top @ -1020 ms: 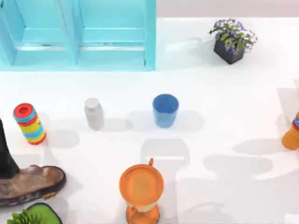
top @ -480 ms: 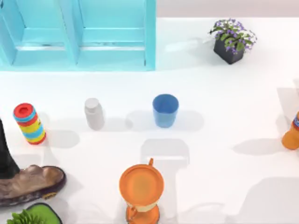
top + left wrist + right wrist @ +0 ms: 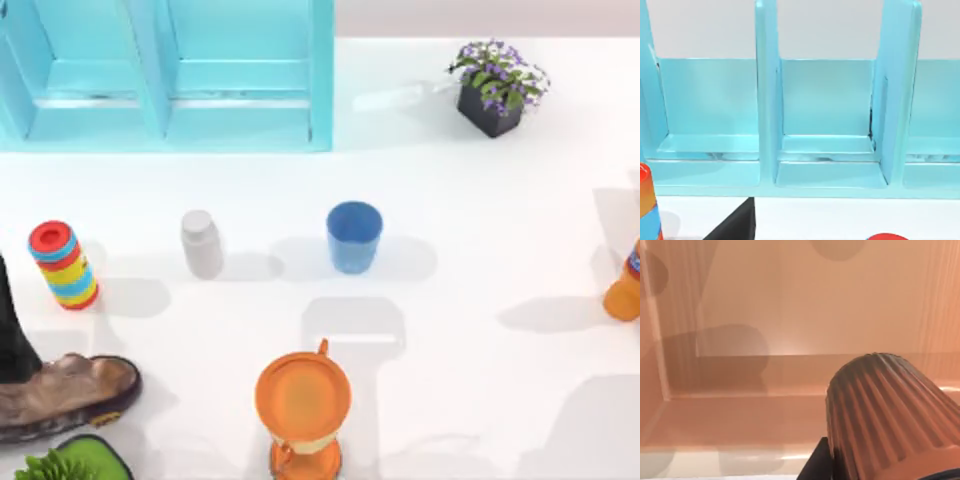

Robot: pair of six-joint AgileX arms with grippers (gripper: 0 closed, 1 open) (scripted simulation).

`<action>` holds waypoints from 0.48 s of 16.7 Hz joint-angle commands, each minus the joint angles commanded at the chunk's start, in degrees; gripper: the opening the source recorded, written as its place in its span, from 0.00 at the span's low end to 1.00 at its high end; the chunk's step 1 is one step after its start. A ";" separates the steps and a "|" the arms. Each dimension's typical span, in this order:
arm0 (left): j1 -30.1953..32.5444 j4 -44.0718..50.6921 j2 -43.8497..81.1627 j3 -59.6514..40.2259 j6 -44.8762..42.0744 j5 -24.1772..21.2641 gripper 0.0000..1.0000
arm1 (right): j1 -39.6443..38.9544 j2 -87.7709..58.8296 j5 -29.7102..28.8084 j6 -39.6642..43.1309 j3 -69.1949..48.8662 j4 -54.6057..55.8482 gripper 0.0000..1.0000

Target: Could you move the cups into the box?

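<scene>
The blue cup (image 3: 354, 237) stands upright near the table's middle, well apart from everything else. The white bottle (image 3: 202, 243) is at its 9 o'clock and the orange hourglass (image 3: 302, 405) at its 7 o'clock. The turquoise shelf (image 3: 165, 75) lies toward 11 o'clock and the potted plant (image 3: 495, 88) toward 1 o'clock.

The right wrist camera looks into a brownish box (image 3: 790, 300), and the ribbed brown cup (image 3: 890, 415) sits close before it, tilted, against the box's inner walls. Whether that cup rests on the box floor cannot be told. A dark part (image 3: 815, 462) touches the cup's side.

The left arm's wrist is low and level, facing the shelf's compartments (image 3: 827, 100), with the striped toy (image 3: 63, 264) near it.

Whether the right gripper or the left gripper is clenched or released cannot be told
</scene>
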State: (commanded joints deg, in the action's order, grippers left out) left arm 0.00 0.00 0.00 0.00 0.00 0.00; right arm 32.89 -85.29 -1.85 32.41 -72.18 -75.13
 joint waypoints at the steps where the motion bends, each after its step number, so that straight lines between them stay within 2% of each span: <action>1: 0.00 0.00 0.00 0.00 0.00 0.00 1.00 | 0.04 -0.03 -0.01 0.01 1.84 2.18 0.00; 4: 0.00 0.00 0.00 0.00 0.00 0.00 1.00 | 0.11 -0.12 -0.05 0.06 7.43 7.77 0.00; 8: 0.00 0.00 0.00 0.00 0.00 0.00 1.00 | 0.21 -0.27 -0.04 0.19 8.86 9.30 0.00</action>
State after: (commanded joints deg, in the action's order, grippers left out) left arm 0.00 0.00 0.00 0.00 0.00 0.00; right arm 33.10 -85.57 -1.89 32.60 -63.32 -65.83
